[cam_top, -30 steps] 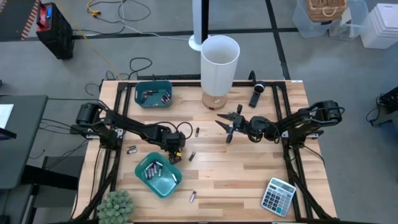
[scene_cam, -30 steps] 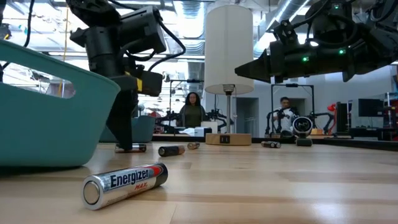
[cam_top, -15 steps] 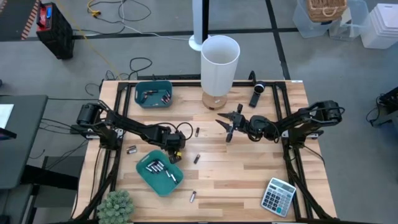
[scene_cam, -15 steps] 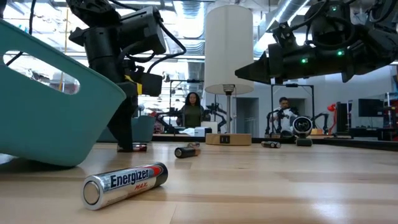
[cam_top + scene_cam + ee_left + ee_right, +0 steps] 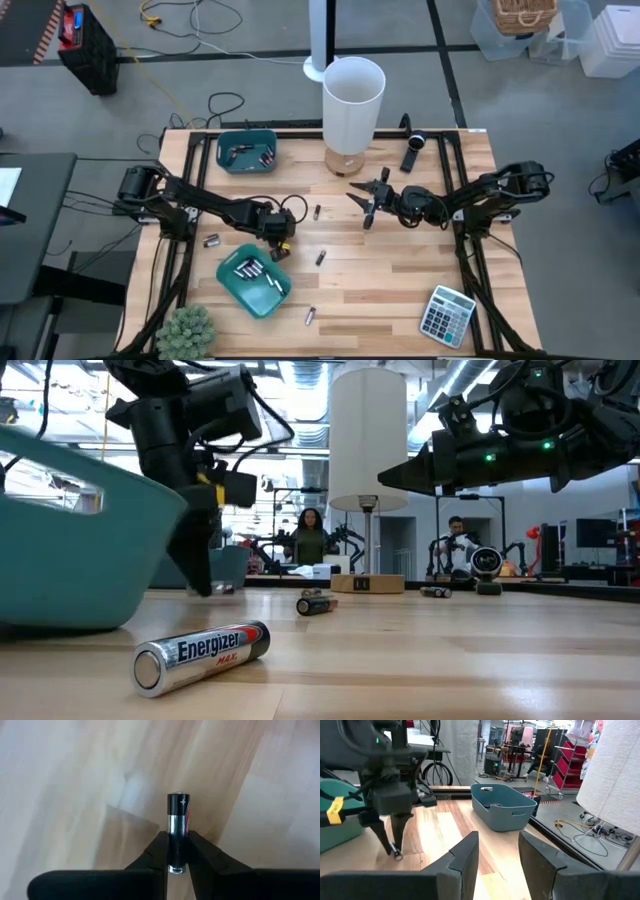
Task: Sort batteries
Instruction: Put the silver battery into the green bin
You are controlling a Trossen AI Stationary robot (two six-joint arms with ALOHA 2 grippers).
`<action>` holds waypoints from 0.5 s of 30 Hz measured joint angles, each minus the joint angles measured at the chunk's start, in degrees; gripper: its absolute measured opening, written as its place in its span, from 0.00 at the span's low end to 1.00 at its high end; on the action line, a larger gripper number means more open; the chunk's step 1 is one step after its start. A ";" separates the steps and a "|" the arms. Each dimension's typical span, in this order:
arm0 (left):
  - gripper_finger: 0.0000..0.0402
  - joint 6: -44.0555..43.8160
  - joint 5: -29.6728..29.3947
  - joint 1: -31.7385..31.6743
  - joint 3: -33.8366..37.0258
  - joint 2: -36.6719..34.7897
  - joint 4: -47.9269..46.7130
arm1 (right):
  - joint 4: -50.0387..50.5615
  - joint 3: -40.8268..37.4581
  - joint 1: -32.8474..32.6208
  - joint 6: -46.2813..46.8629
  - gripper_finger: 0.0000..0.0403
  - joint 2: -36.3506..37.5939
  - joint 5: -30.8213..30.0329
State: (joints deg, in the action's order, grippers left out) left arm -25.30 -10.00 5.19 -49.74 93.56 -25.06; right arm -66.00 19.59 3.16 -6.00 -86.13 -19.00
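Surroundings: a white lamp (image 5: 353,103) stands at the far middle of the bench (image 5: 400,275), a calculator (image 5: 446,315) at the near right corner, a small plant (image 5: 186,329) at the near left corner. One teal bin (image 5: 247,150) holding batteries sits far left; a second teal bin (image 5: 254,279) with more cells sits near left, just beside the left pincer (image 5: 277,253).

Left pincer: clamped on one battery (image 5: 177,829), held roughly level above the wood, close to the second bin's rim. Loose batteries lie at (image 5: 321,257), (image 5: 310,315), (image 5: 211,240) and (image 5: 317,212).

Right pincer (image 5: 366,200): hangs above the bench centre, fingers parted, empty.

Change from the earlier frames: the near bin has shifted and settled flat after tilting; the loose cell beside it has rolled rightward.
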 joint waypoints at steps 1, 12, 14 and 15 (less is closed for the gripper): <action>0.10 0.22 -0.69 0.00 0.00 -0.65 0.18 | 0.01 0.00 0.00 0.02 0.38 0.00 0.00; 0.10 6.23 -2.16 2.54 -0.03 -11.26 0.39 | 0.04 0.00 0.01 0.00 0.38 0.00 0.00; 0.10 7.97 -1.94 4.49 -0.07 -15.24 0.39 | 0.04 0.00 0.25 0.03 0.38 0.00 0.00; 0.10 8.41 -1.42 5.70 -0.11 -17.31 0.39 | 0.04 0.00 0.40 0.04 0.38 0.00 0.02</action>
State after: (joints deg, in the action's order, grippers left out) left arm -16.89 -11.42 10.89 -49.84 76.25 -24.66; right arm -65.95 19.59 3.56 -5.96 -86.13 -18.98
